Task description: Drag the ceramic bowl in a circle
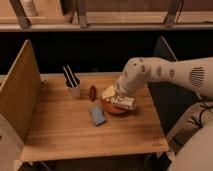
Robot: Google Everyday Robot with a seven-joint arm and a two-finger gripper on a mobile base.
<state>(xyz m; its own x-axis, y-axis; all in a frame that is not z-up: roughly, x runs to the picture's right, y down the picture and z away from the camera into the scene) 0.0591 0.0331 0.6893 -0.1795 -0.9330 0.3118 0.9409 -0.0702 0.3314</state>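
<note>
Camera view: gripper [123, 102], low over the ceramic bowl [113, 108]; whether it grips cannot be told. Bowl sits right of centre on wooden table [60, 130]. Blue sponge [97, 115] just left; white cup [74, 90] farther left.

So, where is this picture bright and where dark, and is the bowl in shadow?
Camera view: the wooden table is warmly lit, the background behind it nearly black; the gripper sits over the ceramic bowl, whose near rim looks shaded.
</note>
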